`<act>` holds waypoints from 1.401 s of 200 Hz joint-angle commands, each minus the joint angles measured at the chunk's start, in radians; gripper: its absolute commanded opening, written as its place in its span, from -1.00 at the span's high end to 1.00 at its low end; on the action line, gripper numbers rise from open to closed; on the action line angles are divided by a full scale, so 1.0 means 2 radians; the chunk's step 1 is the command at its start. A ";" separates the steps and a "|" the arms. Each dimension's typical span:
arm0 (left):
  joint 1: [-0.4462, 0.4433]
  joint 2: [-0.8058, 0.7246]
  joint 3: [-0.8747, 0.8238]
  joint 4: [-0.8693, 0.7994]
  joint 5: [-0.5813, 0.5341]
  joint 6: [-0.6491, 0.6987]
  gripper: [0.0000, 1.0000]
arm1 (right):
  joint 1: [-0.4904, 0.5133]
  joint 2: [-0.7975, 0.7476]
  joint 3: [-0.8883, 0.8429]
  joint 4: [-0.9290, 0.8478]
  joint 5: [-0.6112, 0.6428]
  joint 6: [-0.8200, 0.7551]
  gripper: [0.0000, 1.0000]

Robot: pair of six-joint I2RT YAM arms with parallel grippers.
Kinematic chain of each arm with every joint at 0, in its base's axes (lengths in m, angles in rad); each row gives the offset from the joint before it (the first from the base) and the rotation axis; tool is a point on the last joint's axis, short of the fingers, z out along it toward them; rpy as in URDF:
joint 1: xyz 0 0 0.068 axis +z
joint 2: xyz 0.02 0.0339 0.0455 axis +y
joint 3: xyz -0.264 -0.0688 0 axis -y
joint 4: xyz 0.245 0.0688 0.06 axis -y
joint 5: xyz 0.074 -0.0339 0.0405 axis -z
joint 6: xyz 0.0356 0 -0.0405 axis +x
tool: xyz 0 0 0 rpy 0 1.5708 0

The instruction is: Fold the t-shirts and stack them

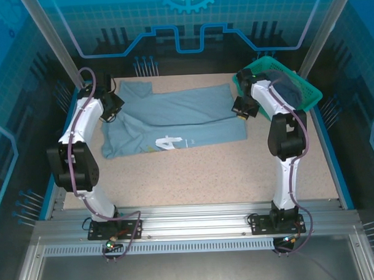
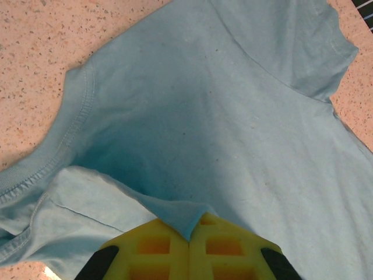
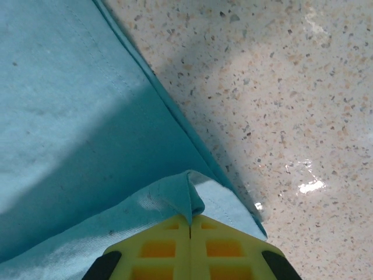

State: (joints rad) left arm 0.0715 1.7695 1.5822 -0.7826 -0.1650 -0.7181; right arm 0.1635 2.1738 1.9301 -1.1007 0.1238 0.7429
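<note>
Top external view, from the left: we see the left tool [image 1: 112, 109] at the left end of the pale tee [image 1: 174, 113], which lies spread across the far half of the desk [image 1: 207, 176], its white lettering [image 1: 168, 142] toward the near edge. At the tee's right end sits the right tool [image 1: 242, 107], and just beyond it, at the far right corner, stands the basket [image 1: 313, 100] with the dark tee [image 1: 291, 87] bunched inside.

On the left wrist view, the left tool [image 2: 189, 233] has its yellow fingers [image 2: 154, 248] pressed together, a small peak of the pale tee [image 2: 204, 116] pinched between them (a stitched hem curves off to the left). Bare desk [image 2: 35, 35] shows past the cloth.

On the right wrist view, the right tool [image 3: 190, 220] is likewise closed tight, nipping a fold at the hemmed edge of the pale tee [image 3: 58, 87], with speckled desk [image 3: 280, 87] to the right.
</note>
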 commanded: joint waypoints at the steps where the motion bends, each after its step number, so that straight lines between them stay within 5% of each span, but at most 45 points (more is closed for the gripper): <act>1: 0.009 0.011 0.019 -0.014 -0.020 0.013 1.00 | 0.002 0.019 0.022 -0.015 0.004 -0.002 1.00; 117: 0.024 0.059 0.037 -0.005 0.002 0.028 1.00 | 0.003 0.097 0.105 -0.028 -0.015 -0.029 0.96; 142: 0.034 0.066 0.054 -0.028 0.021 0.020 -0.04 | 0.000 0.105 0.138 -0.043 -0.045 -0.054 0.33; 154: 0.034 0.055 0.053 -0.047 0.017 0.022 -0.31 | -0.002 0.090 0.137 -0.048 -0.048 -0.063 0.05; 183: 0.038 -0.012 -0.022 -0.073 0.022 -0.005 -0.35 | -0.002 0.006 0.055 -0.028 -0.048 -0.068 -0.20; 215: 0.058 -0.103 -0.185 -0.055 0.044 -0.073 -0.26 | 0.000 -0.102 -0.119 0.044 -0.070 -0.044 -0.10; 238: 0.113 -0.141 -0.289 -0.005 0.094 -0.130 -0.24 | 0.000 -0.145 -0.218 0.091 -0.083 -0.041 -0.08; 280: 0.180 -0.147 -0.340 0.076 0.147 -0.214 -0.27 | -0.028 -0.155 -0.284 0.143 -0.128 -0.049 -0.07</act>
State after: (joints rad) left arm 0.3988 1.4895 0.9188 -0.7704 0.0250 -0.9993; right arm 0.1547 1.8664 1.4071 -0.9157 -0.0566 0.6460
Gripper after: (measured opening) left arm 0.633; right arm 0.538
